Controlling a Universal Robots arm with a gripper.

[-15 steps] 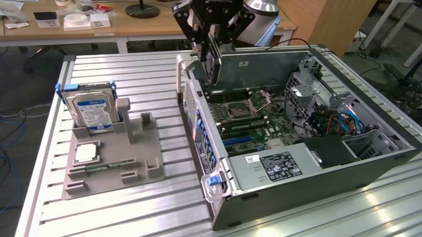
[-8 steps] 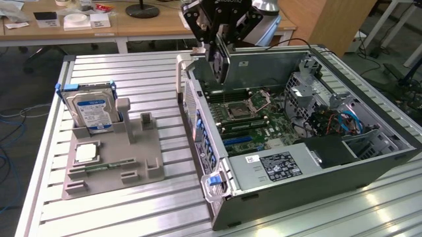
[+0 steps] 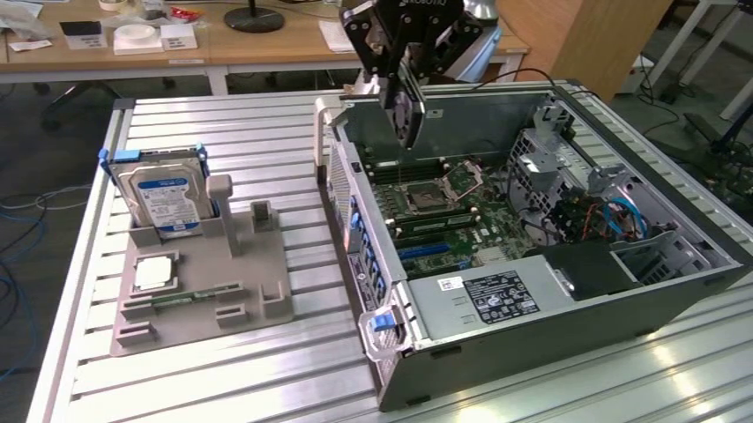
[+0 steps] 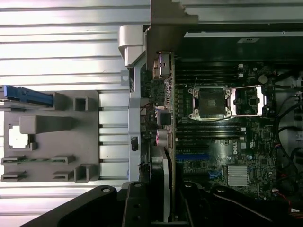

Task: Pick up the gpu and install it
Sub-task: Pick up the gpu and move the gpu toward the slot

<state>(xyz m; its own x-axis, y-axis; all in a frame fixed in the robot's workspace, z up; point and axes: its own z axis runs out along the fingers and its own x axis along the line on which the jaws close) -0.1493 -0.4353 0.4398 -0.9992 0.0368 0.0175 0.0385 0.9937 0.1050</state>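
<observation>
My gripper hangs over the back left part of the open computer case and is shut on the gpu. The gpu is a thin dark card held upright on its edge, its lower end still well above the motherboard. In the wrist view the gpu appears edge-on between the black fingers, with its silver end bracket at the far end, near the case's rear wall. The blue expansion slot lies beside the card's line, apart from it.
A grey parts fixture sits on the slatted table at the exterior view's left. It holds an upright hard drive, a square processor chip and a narrow memory stick. The empty processor socket and power supply are inside the case.
</observation>
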